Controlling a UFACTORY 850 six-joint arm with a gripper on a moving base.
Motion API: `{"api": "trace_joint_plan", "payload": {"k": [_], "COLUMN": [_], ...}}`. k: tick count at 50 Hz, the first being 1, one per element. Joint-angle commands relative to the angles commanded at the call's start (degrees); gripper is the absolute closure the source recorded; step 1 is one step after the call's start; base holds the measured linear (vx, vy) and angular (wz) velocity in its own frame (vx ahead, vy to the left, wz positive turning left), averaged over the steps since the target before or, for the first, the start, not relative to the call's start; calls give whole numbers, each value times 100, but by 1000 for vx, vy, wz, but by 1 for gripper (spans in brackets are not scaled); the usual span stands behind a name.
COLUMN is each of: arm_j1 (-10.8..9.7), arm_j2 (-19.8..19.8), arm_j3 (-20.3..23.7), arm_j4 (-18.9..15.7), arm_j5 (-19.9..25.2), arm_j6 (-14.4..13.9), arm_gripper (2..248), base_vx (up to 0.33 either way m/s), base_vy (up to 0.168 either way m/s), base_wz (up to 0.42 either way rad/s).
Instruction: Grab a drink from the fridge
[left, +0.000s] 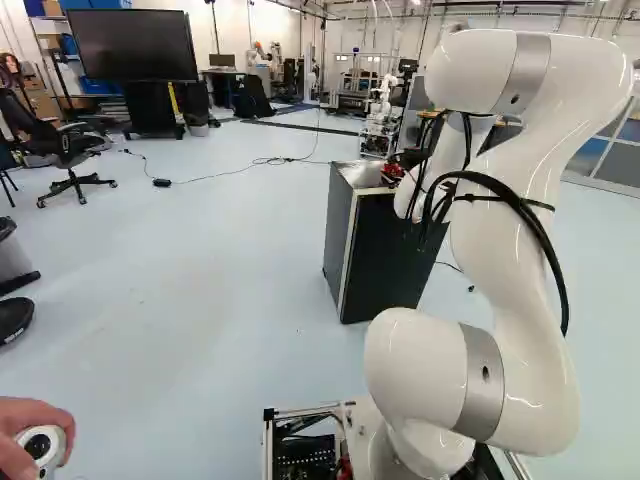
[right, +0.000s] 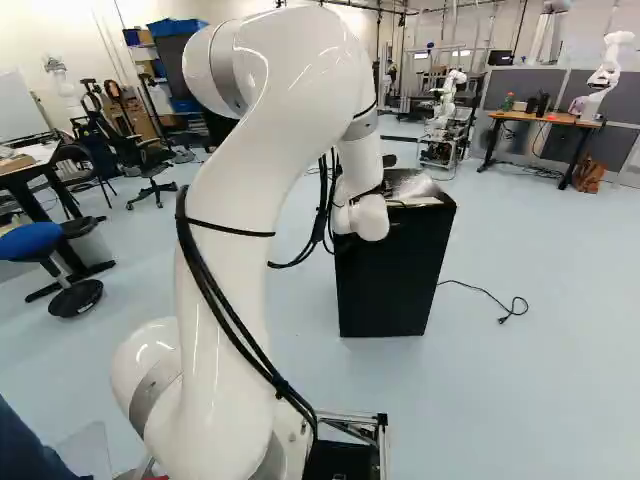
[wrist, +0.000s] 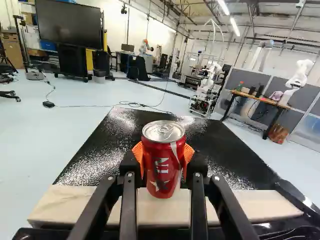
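Observation:
In the left base view, the gripper (left: 404, 160) is largely hidden by the arm, at the top of the small black fridge (left: 385, 265). Seen from the wrist, the gripper (wrist: 163, 162) has its orange pads pressed against both sides of a red drink can (wrist: 161, 172) with a silver lid. The can is upright, in front of the fridge's glossy black top (wrist: 115, 142) and pale edge strip (wrist: 107, 200). Whether its base touches anything, I cannot tell. The fridge (right: 390, 285) also shows beyond the arm in the right base view.
A cable (right: 485, 292) lies on the floor beside the fridge. Farther back are another robot (wrist: 209, 82) on a wheeled frame, a desk (wrist: 260, 98) and a large screen (wrist: 70, 22). A person's hand (left: 25, 415) holds a white device near the base.

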Motion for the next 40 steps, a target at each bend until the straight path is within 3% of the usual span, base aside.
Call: {"api": "trace_joint_plan", "payload": {"k": [40], "arm_j1": [1], "arm_j2": [445], "arm_j3": [-5], "arm_j4": [0], "arm_j5": [0], "arm_j6": [0], "arm_gripper": [154], "base_vx": [0], "base_vy": [0], "base_wz": [0]}}
